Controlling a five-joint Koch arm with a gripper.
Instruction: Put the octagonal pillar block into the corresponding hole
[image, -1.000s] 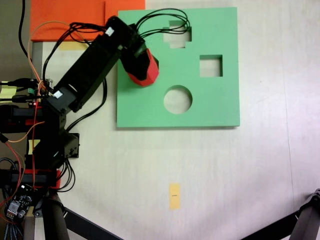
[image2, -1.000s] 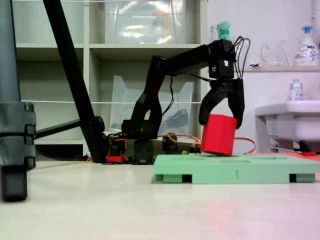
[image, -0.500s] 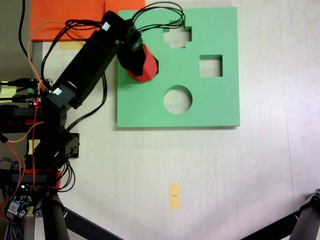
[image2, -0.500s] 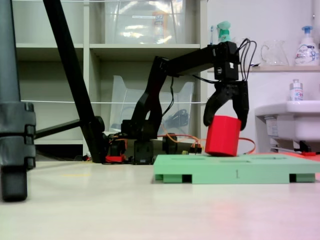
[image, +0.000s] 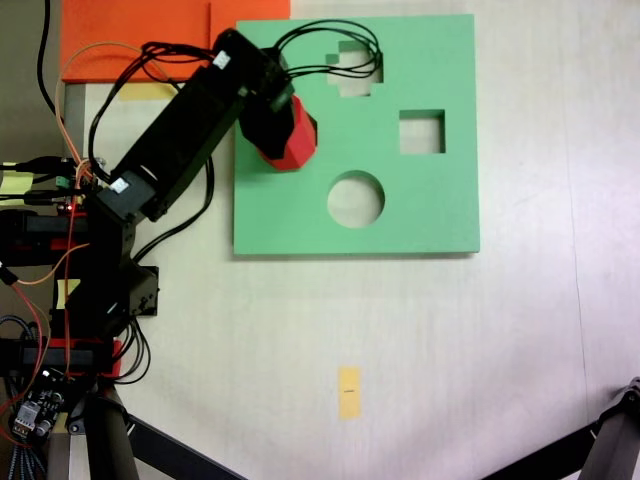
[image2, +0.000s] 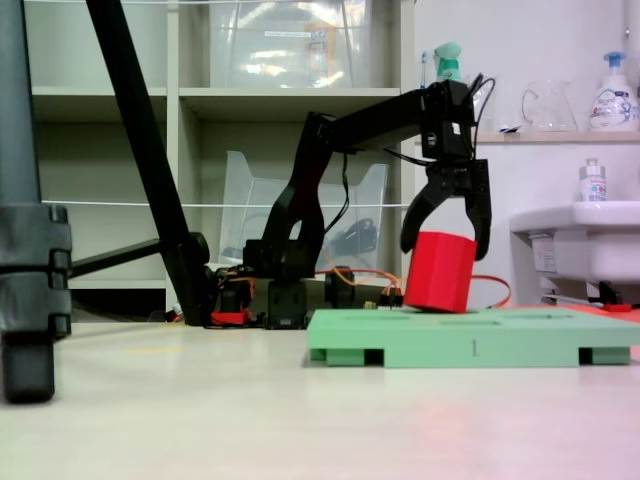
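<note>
- The octagonal pillar block (image2: 438, 272) stands on the green foam board (image: 440, 215), near the board's left edge in the top-down fixed view, where it shows as a red shape (image: 293, 137) partly under the arm.
- In the side fixed view its long axis runs nearly upright but leans a little, the top tipped toward the right of the picture; its lower left edge looks slightly raised off the board, though I cannot tell for sure.
- The gripper (image2: 445, 238) straddles the block's top, one jaw down each side. The jaws look closed against the red foam, so I judge it clamped on the block.
- The corresponding hole cannot be made out: the arm (image: 175, 140) and the block cover that part of the board. It probably lies just under or beside the block.
- The round cutout (image: 356, 198), square cutout (image: 421, 131) and cross-shaped cutout (image: 356, 68) all lie open to the right of the block in the top-down view.
- Progress, as I judge it: the block is grasped and brought to the board, but it sits on the surface, so it is not yet sunk in. Squaring it up, aligning its facets and pressing it down remain.
</note>
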